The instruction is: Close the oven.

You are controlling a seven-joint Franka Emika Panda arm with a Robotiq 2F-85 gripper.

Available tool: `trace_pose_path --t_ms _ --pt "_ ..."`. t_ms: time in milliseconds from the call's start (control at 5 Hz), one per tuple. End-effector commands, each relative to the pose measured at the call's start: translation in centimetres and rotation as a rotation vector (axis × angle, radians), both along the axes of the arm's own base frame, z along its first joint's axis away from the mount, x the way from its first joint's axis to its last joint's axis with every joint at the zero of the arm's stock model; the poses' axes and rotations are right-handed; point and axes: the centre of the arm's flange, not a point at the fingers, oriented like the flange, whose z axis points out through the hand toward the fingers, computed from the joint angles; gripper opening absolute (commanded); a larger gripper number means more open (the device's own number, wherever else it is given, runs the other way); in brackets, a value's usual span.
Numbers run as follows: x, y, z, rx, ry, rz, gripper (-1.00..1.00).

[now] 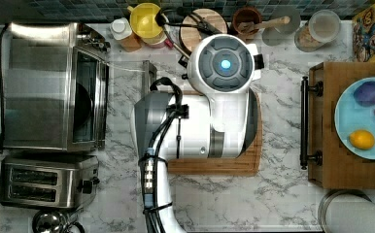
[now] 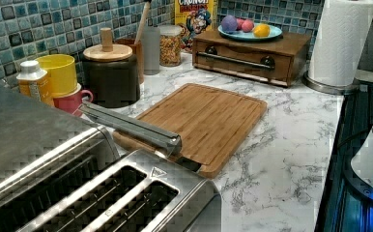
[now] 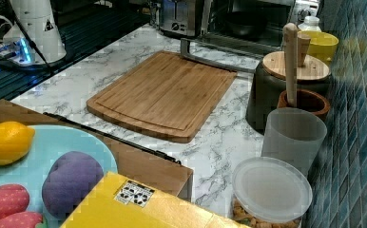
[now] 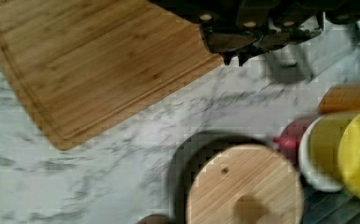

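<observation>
Clearly the oven (image 1: 49,87) is a big boxy stainless-steel unit at the top view's left edge of the marble desk (image 1: 282,194), with the two-slot toaster (image 1: 47,180) just beside it. Its glass door (image 1: 125,73) hangs open, folded down flat toward the cutting board (image 1: 214,165), with the metal bar handle (image 1: 149,73) at its outer edge; the cavity behind looks dark. In the left view the handle (image 2: 131,126) reaches out just above the board's near corner. In the right view the oven (image 3: 248,21) sits at the far end, cut off by the frame's top.

The arm's white body (image 1: 200,116) covers most of the board in the top view. In the wrist view the claw (image 4: 236,57) shows as a dark, blurred mass over the board's edge, and I cannot tell how far apart its fingers stand. A wooden-lidded dark canister (image 4: 243,186) and yellow cup (image 4: 355,149) lie below it.
</observation>
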Motion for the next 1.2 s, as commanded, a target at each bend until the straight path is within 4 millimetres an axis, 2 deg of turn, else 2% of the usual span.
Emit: trace_pose_path --t_ms 200,400,800,1000,1200 --pt "-5.7 -7.1 -8.7 0.213 -0.049 0.171 -1.0" --pt "-6.9 -7.3 -11.1 0.274 -0.126 0.274 -1.0" --pt "-6.0 -4.8 -16.4 0.427 -0.181 0.435 -1.0" --pt "-6.3 -3.8 -18.7 0.46 -0.28 0.493 -1.0" --pt "-5.4 -2.7 -21.6 0.475 -0.303 0.497 -1.0"
